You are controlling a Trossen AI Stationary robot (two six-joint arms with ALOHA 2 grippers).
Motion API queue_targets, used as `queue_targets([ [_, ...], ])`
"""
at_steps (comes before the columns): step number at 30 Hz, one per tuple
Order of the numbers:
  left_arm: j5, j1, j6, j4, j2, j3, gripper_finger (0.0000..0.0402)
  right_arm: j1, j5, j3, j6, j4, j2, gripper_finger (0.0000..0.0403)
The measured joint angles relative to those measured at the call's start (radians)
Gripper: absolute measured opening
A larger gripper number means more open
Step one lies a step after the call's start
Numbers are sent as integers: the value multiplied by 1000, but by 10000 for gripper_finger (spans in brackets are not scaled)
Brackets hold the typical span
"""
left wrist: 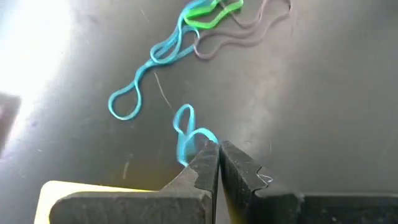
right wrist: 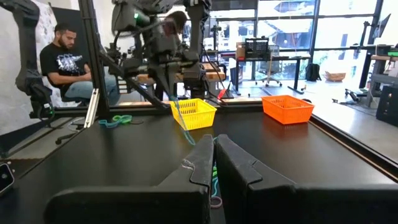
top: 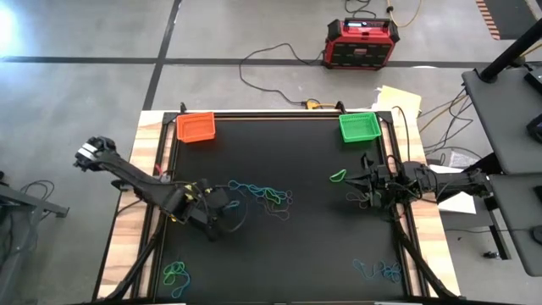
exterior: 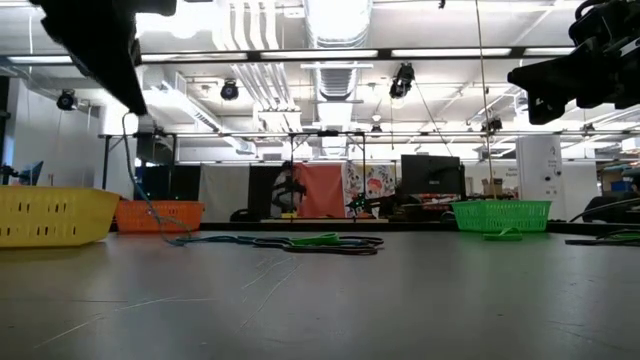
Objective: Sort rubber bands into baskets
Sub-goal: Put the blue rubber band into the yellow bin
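From above, the black worktop (top: 279,246) fills the middle of the frame. The orange basket (top: 196,127) sits at its upper left corner and the green basket (top: 358,126) at its upper right. The left tool (top: 209,202) is left of centre, just beside a string of blue and green rubber bands (top: 262,193) stretching toward the middle. The right tool (top: 366,188) is at the right edge of the worktop, with a green band (top: 338,176) close to it. More bands lie at the lower left (top: 176,273) and lower right (top: 378,270). A red-and-black box (top: 360,43) stands on the floor at the top.

At worktop height, the yellow basket (exterior: 55,215) is at the far left, the orange basket just right of it, the green basket at the right, and a tangle of bands lies flat in the centre.

In the left wrist view, the left tool is clenched on a blue band (left wrist: 186,134) at the lower middle; whether the band is clear of the surface is hard to tell. A blue-green-brownish cluster (left wrist: 205,25) lies toward the top.

In the right wrist view, the right tool (right wrist: 214,153) is clenched at the bottom, a thin green strand showing between its fingers. The yellow basket is at centre, the orange one to the right, and a seated person (right wrist: 65,62) at upper left.
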Motion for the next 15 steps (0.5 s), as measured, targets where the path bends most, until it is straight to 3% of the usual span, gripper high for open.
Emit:
queue_targets([
  [8, -30, 2, -15, -69, -165, 2, 0, 0, 0, 0, 0, 0, 0, 9],
  [15, -57, 3, -79, -187, -272, 100, 0, 0, 0, 0, 0, 0, 0, 9],
])
